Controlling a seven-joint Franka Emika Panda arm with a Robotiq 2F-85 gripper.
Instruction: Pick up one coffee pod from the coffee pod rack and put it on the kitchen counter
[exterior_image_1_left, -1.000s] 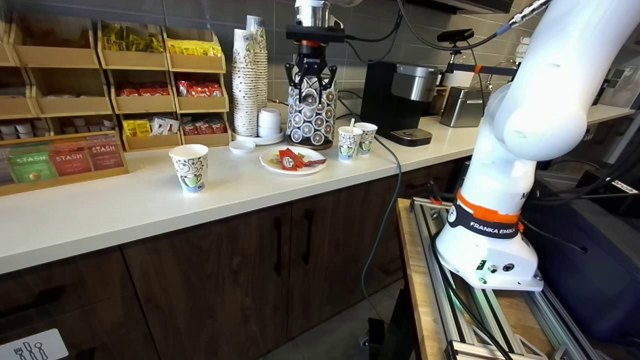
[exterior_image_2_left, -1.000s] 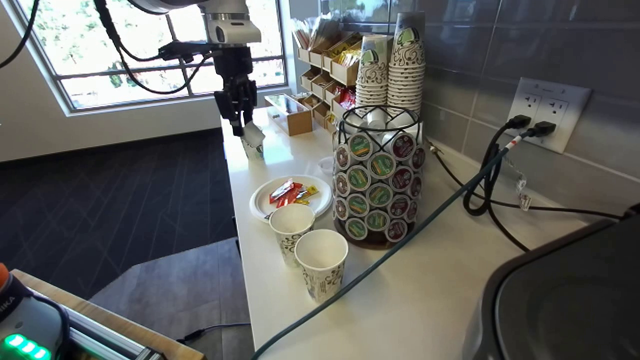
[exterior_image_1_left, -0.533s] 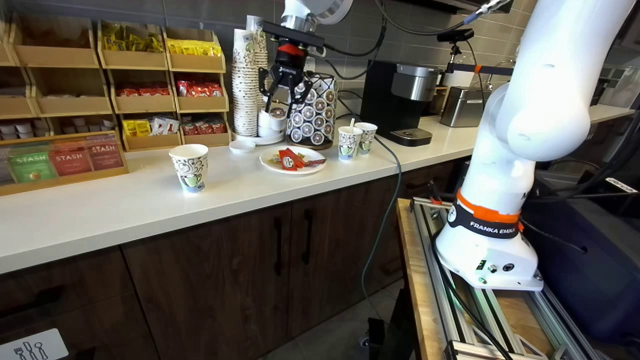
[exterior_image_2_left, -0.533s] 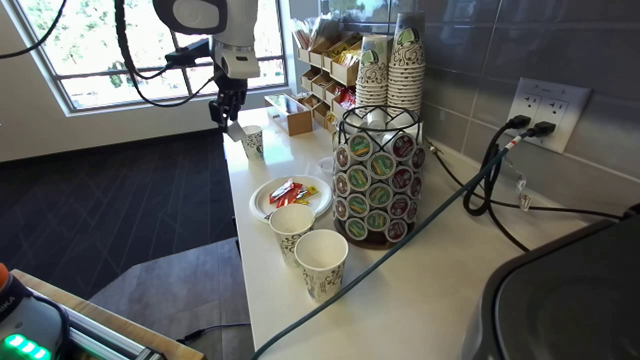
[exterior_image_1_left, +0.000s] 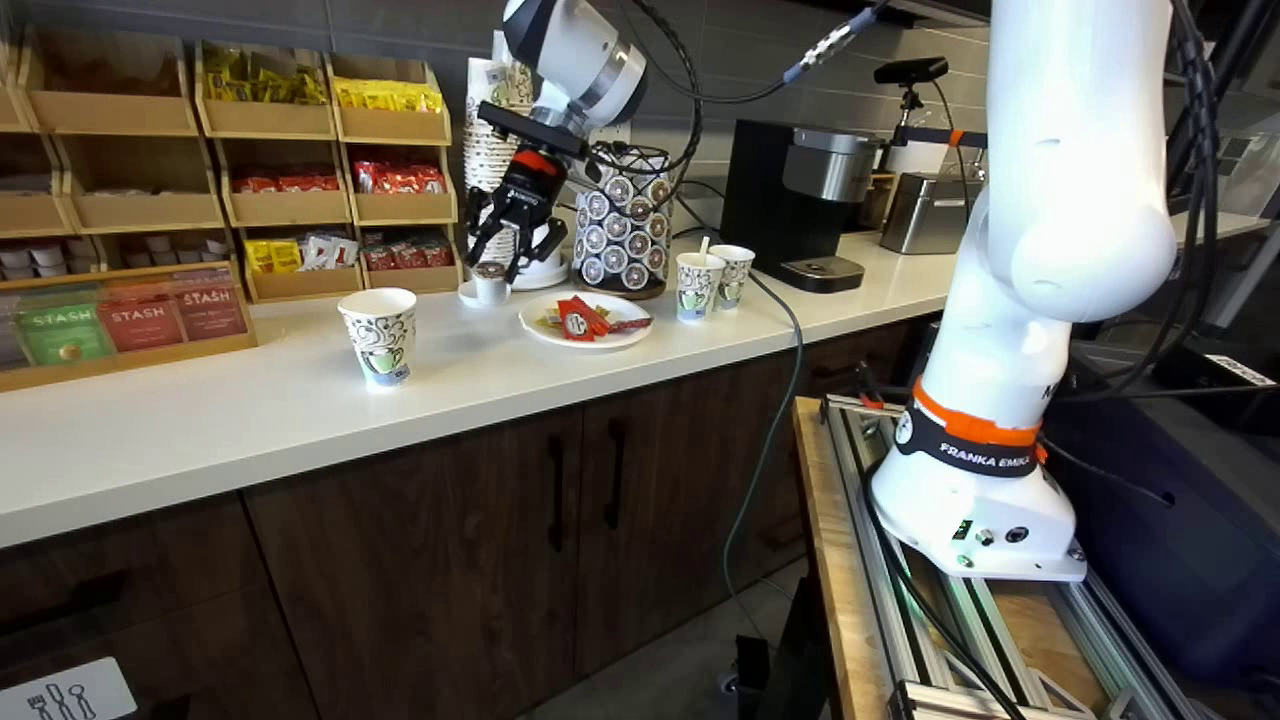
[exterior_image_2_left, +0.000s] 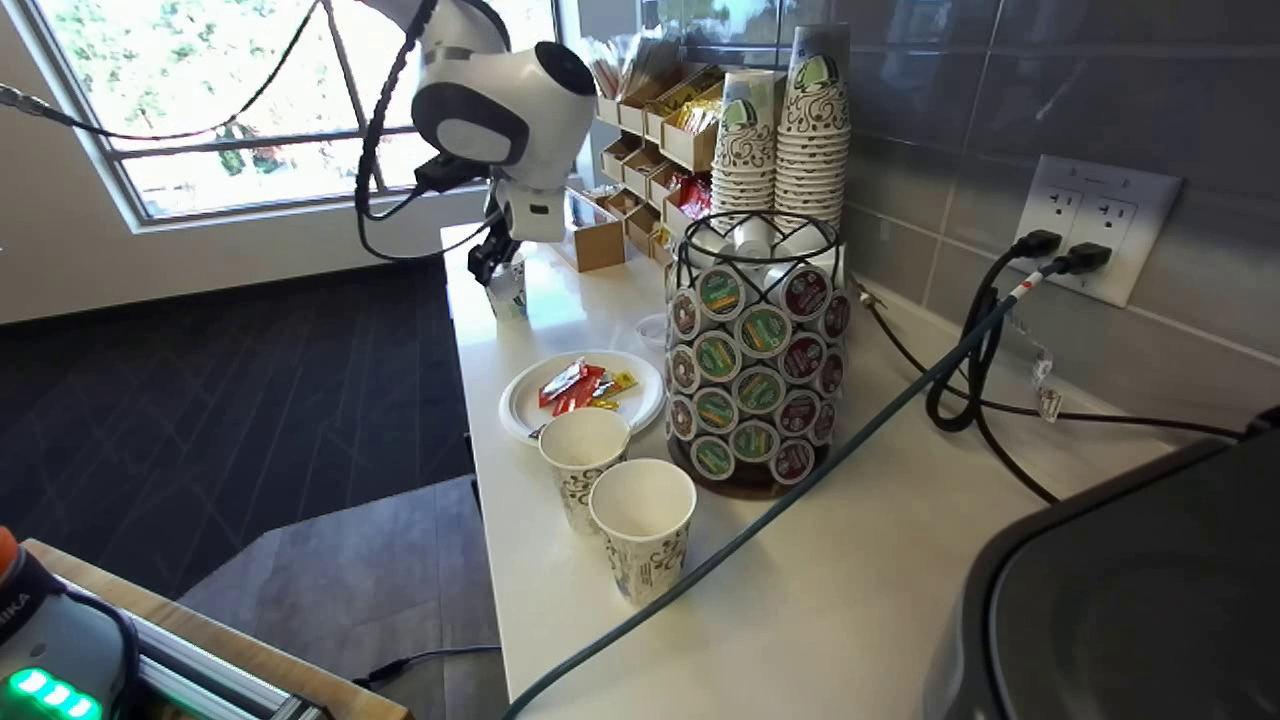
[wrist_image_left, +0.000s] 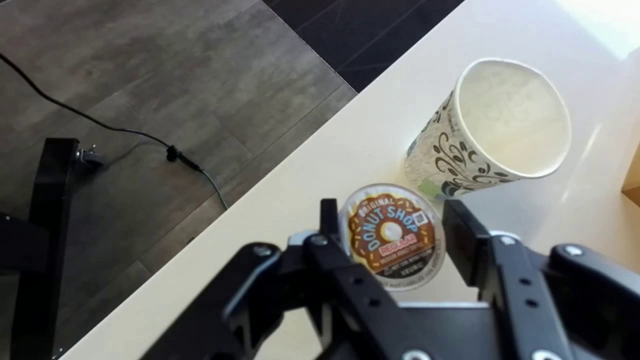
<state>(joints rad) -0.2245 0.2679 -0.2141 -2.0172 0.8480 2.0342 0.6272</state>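
Arm (exterior_image_1_left: 1075, 180): one, extended over the counter (exterior_image_1_left: 200, 430), wrist slanted, gripper (exterior_image_1_left: 493, 268) angled down. Gripper state: fingers (wrist_image_left: 465, 245) closed about one coffee pod (wrist_image_left: 392, 237). Pod location: held above the counter, inside its front edge, near a paper cup (exterior_image_1_left: 380, 340). Changes from half a second earlier: gripper lower, tilted more, nearer that cup. Pod rack (exterior_image_2_left: 750, 482): upright, set back from the front edge, unmoved.
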